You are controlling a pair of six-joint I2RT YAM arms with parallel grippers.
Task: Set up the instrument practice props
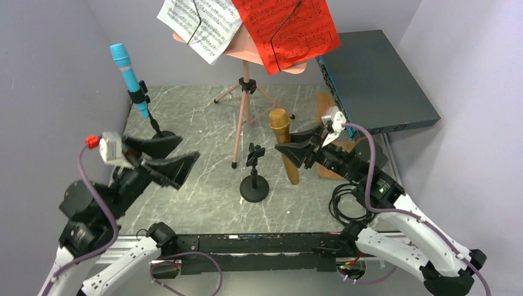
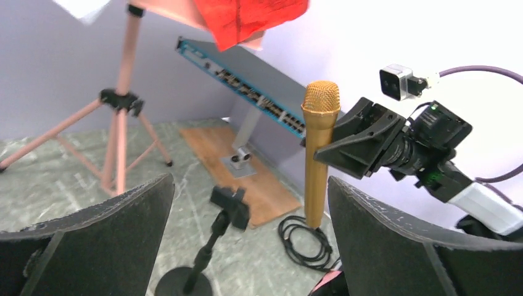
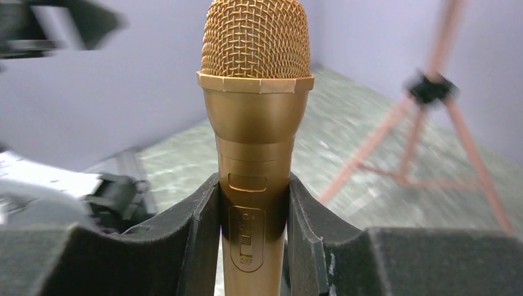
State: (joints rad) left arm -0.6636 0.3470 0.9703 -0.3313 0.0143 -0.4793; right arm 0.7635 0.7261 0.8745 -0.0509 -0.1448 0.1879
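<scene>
Done: blue microphone (image 1: 126, 73) clipped, upper left | You hold gold microphone (image 1: 282, 132), right gripper (image 1: 291, 154) jaws clenched | centre pole (image 1: 254, 187) unfilled | left gripper (image 1: 187, 150) jaws released.

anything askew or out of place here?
Both pages sit crooked on the pink music desk: the red page tilts and overhangs its right edge, and the white page slants too. The centre pole has an empty clip; the gold microphone is in the right hand. No damage visible.
</scene>
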